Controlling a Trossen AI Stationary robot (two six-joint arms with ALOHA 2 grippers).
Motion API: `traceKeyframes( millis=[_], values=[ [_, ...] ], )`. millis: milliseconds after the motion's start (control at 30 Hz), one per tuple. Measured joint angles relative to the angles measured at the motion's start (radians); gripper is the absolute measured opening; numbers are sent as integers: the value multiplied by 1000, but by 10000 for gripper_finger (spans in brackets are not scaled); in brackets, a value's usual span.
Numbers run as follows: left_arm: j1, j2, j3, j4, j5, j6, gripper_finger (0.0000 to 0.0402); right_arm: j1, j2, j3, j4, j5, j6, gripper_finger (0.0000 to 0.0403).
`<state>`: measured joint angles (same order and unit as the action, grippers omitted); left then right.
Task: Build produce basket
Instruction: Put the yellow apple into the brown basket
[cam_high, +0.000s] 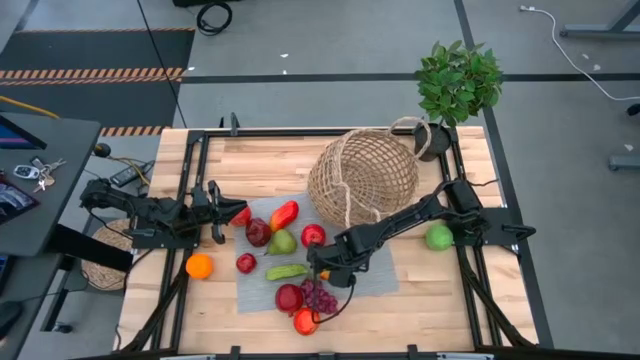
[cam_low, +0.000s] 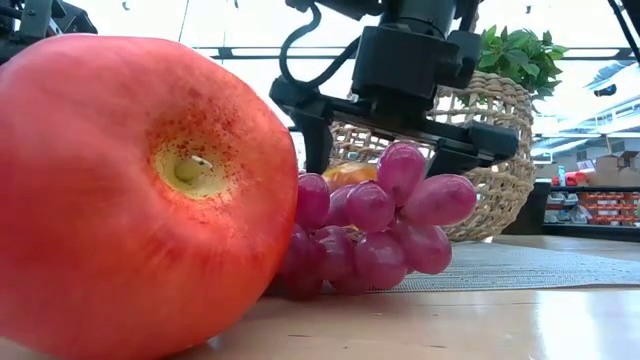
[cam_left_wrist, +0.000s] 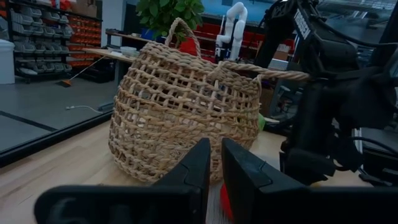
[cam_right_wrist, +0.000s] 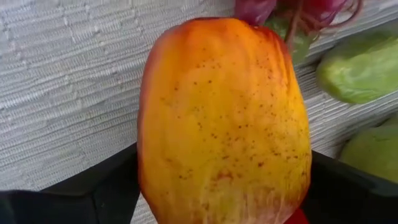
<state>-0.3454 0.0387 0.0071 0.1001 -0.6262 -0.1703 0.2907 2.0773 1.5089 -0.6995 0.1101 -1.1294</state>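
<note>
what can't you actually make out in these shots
- Inside of the basket: hidden by its own weave in the high view and left wrist view.
- Whether the right gripper already pinches the orange-yellow fruit: that fruit fills the right wrist view.
- Table behind the big red fruit: blocked in the low view.

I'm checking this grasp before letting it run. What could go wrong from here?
1. The right end effector straddles the orange-yellow fruit low on its rounded sides; closing may squeeze it out.
2. The grapes lie right beside that fruit, so lifting could drag them.
3. The basket stands upright, so a fruit carried too low might hit its rim.
</note>
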Motion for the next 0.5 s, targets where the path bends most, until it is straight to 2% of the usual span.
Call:
traceKeyframes(
  millis=[267, 500],
  values=[
    [0, 0, 0, 0, 0, 0, 48, 4, 0, 13, 12, 28, 84, 351],
    [0, 0, 0, 0, 0, 0, 48, 6, -2, 121, -34, 73, 164, 351]
  ],
)
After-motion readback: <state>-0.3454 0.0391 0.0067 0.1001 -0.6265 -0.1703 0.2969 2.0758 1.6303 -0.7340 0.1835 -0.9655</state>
